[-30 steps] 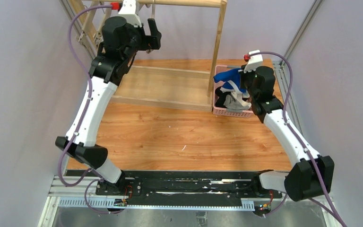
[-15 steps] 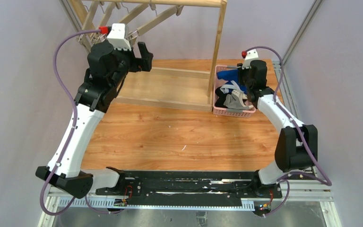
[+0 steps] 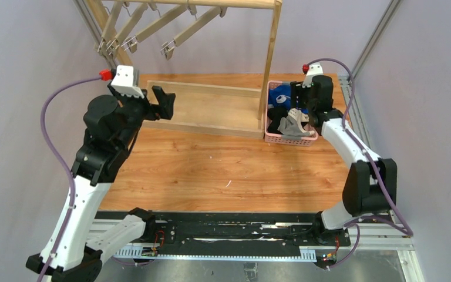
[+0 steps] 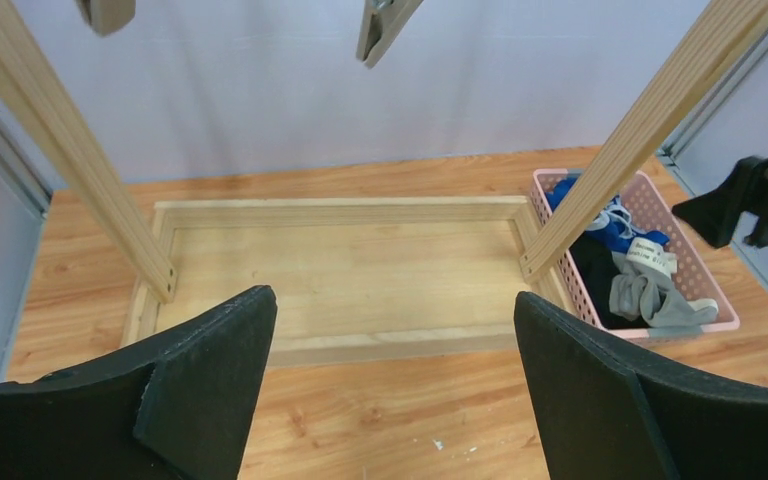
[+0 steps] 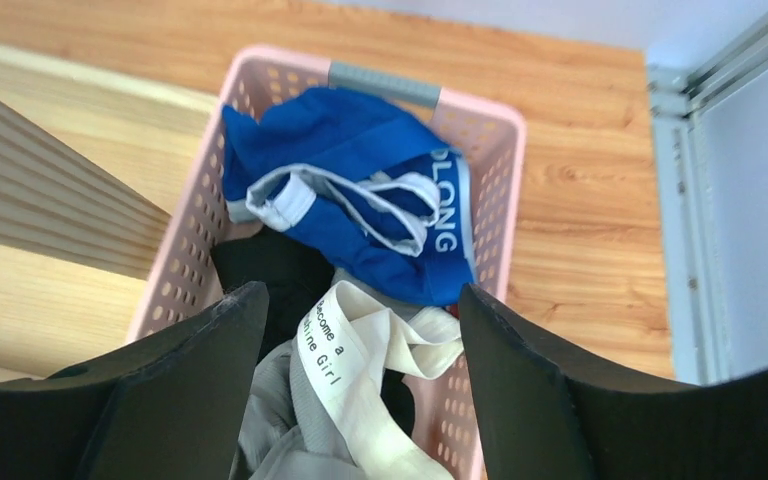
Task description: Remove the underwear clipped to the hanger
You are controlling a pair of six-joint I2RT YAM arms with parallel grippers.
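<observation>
Soft cloth underwear [image 5: 360, 235] in a perforated pink plastic basket [image 5: 500, 200]; pale matt wooden rack [image 4: 340, 280]; smooth wood-grain worktop [image 3: 223, 170].

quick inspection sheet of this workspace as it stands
surface: wooden table, bare apart from rack and basket
job's things: blue underwear, black underwear and grey underwear all lie in the pink basket; hangers on the wooden rack are bare
clutter: nothing seen
grippers: left gripper open, empty, facing the rack base; right gripper open, empty, above the basket
cables: purple cables loop off both arms, clear of the rack
surroundings: plain walls, metal frame rails
</observation>
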